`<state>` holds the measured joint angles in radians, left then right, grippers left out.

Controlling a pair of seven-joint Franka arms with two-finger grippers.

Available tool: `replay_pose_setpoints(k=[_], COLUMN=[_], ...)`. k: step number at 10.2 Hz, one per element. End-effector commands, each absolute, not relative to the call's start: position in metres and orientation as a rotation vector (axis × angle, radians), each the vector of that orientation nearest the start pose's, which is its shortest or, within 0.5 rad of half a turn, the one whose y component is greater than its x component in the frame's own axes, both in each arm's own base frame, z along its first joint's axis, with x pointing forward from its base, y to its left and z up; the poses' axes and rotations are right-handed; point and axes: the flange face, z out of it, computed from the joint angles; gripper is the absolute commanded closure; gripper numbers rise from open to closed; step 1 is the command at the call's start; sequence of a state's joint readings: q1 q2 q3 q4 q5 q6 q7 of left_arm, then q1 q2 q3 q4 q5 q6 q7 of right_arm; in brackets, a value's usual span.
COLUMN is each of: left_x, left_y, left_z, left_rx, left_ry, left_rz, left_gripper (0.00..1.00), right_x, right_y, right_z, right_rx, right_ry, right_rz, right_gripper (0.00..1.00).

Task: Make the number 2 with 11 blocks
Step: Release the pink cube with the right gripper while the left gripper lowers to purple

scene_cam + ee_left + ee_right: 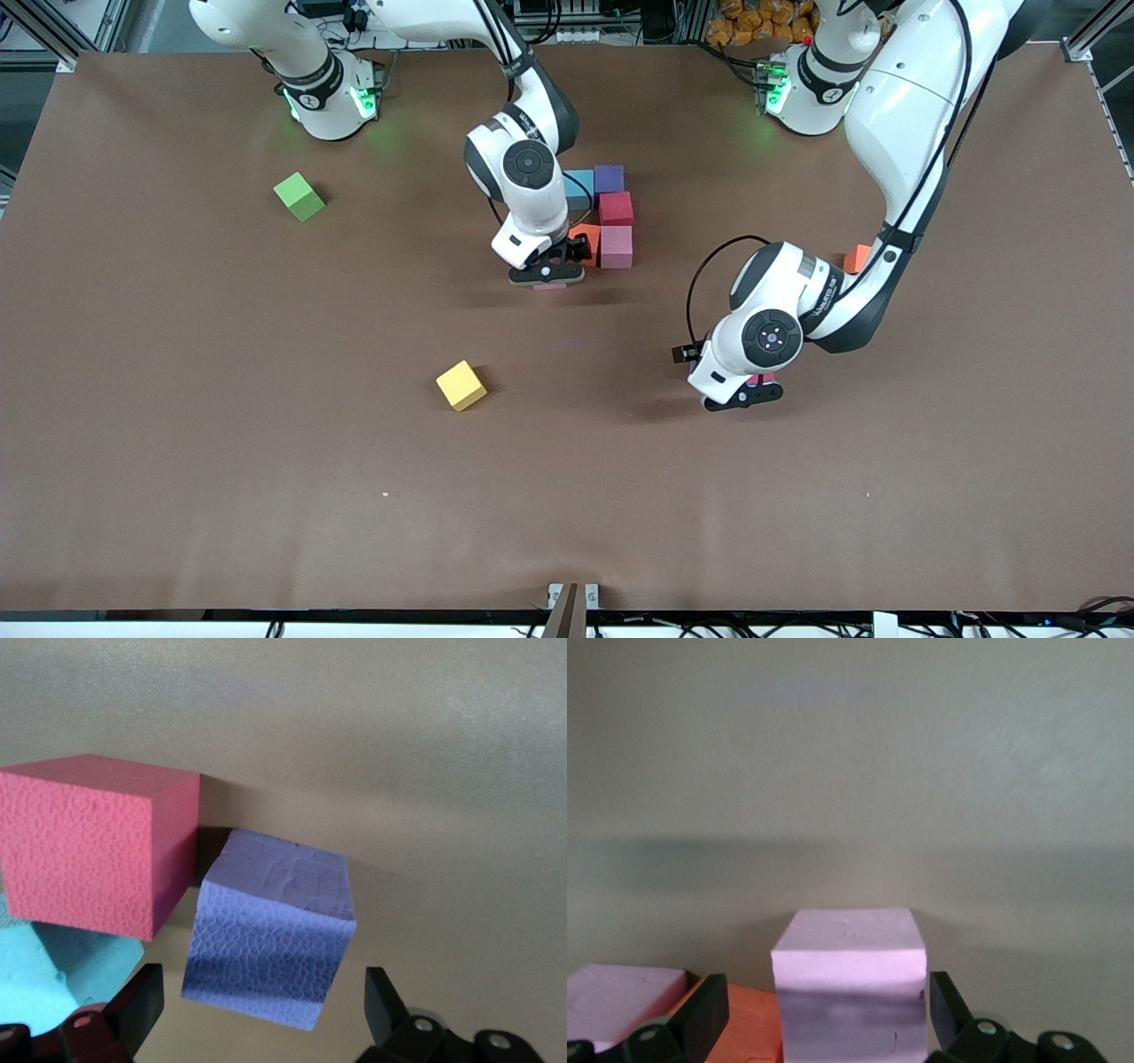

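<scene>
blocks (605, 217) half-form the 2. right gripper (547, 276) stands open around a just-set pink cube (849, 992); next, lift clear. left gripper (742, 396), open and empty, hovers over a purple cube (270, 926).

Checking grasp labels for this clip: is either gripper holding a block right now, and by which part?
Nothing is held. The right gripper is open astride a pink cube resting on the table; the left gripper is open over a purple cube.

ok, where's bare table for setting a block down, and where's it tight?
Free: the wide strip of table nearest the front camera, below the yellow block; also between the yellow block and the green block. Tight: the block cluster under the right pincer, and the blocks under the left pincer, both open.
</scene>
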<state>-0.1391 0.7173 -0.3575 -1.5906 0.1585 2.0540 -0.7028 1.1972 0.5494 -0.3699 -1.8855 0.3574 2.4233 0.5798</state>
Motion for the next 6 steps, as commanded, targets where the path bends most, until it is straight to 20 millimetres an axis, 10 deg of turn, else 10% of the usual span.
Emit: replay_pose_setpoints(k=[1,6], left_x=[0.613,0.617], left_y=[-0.287,-0.283], left_z=[0.212,0.216], left_rx=[-3.080,-3.075], left_ry=[-0.260,-0.238], left_rz=[0.317,0.286], left_gripper=[0.00,0.00], right_x=[0.436,0.539], right_y=[0.461,0.373], right_z=[0.276,0.330], right_rx=[-3.042,-3.045], right_ry=[0.016,-0.040], right_rz=[0.008,-0.043], right_gripper=[0.00,0.00])
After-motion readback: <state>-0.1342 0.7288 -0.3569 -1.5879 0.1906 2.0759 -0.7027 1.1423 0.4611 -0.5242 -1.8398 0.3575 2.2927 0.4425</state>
